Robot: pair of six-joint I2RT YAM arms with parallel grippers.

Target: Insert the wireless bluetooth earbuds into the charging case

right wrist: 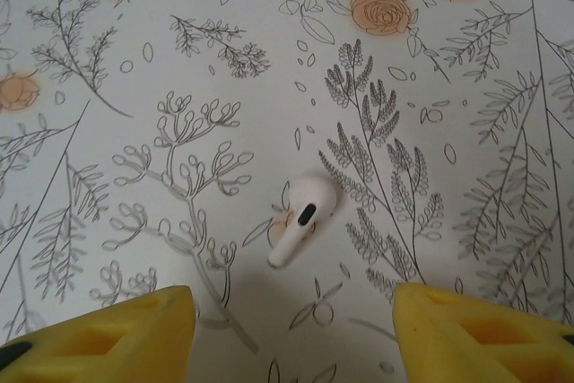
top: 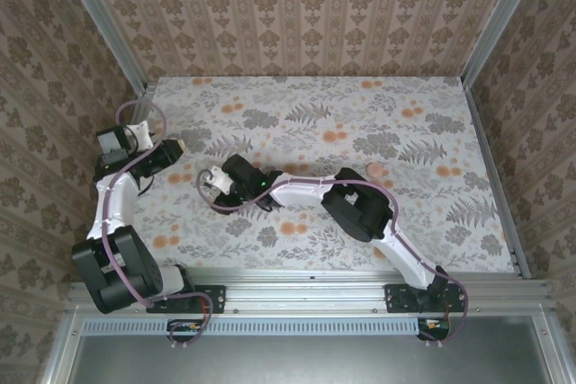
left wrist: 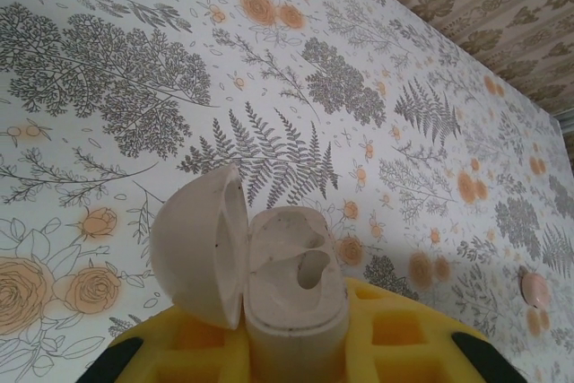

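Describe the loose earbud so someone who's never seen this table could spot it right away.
On the floral tabletop, look just ahead of the open right claw. The earbud lies there: glossy white, with a short stem and a dark oval spot, a raised object among flat printed leaves.

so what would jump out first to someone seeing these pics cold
The white charging case, its lid open, stands clamped in the yellow left fingers, close to the left wrist camera. A single white earbud lies loose on the busy floral table, between the spread right fingers and touching neither.
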